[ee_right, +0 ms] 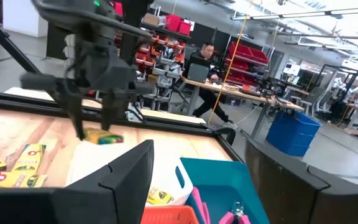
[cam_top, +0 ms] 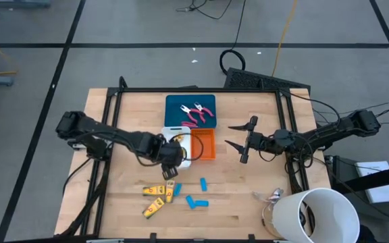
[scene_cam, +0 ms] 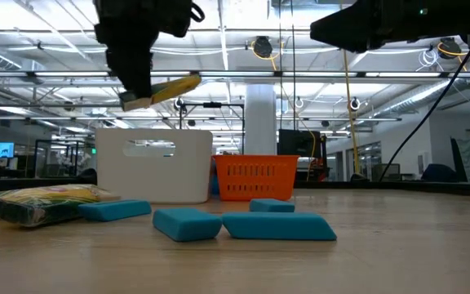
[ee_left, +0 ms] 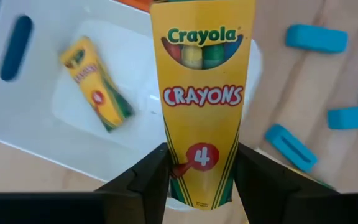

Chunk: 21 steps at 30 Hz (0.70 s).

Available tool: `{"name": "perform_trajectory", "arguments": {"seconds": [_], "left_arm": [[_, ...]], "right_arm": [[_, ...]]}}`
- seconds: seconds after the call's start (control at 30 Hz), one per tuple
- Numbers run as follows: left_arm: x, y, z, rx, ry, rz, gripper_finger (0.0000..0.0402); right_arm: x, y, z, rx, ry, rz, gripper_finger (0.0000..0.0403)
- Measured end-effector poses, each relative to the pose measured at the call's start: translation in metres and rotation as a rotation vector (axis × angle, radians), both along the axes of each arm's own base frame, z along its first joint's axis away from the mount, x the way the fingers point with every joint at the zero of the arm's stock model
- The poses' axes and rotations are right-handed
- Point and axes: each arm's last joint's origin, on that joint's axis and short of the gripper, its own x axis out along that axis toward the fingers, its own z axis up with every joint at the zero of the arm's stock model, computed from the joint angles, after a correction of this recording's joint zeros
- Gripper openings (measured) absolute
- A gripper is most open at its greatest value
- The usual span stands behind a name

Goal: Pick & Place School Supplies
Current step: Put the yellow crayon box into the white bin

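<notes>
A yellow cardboard crayon box (ee_left: pixel 202 106) was clamped in the left gripper (ee_left: pixel 197 174) above the white plastic tray (ee_left: pixel 36 134), where a second crayon box (ee_left: pixel 97 83) lay. The right gripper (cam_top: pixel 238 143) was held open over the wooden bench (cam_top: pixel 248 189).

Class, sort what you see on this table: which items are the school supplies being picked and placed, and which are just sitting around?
Job items: crayon box gripped by the left gripper; crayon box in the white tray; crayon boxes on the table; blue erasers; pink pliers.

Lying about: big white cup; idle right gripper.
</notes>
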Motion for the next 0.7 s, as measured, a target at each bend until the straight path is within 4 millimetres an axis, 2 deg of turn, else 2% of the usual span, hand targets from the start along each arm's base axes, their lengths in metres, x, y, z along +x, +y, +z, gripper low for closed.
{"name": "perform_trajectory", "arguments": {"seconds": [0.17,0.37,0.53,0.7], "left_arm": [[0.003,0.02,0.0,0.04,0.007,0.0,0.0183],[0.005,0.046,-0.002,0.105,0.013,0.063,0.0174],[0.003,0.062,-0.014,0.101,0.024,0.132,0.0163],[0.004,0.067,-0.028,0.044,-0.013,0.143,0.0175]], "right_arm": [[0.0,0.0,0.003,0.003,-0.03,0.0,0.0247],[0.0,0.0,0.004,0.006,-0.047,-0.001,0.0247],[0.0,0.0,0.002,0.031,-0.027,0.002,0.0247],[0.0,0.0,-0.001,0.032,-0.001,0.001,0.0247]]}}
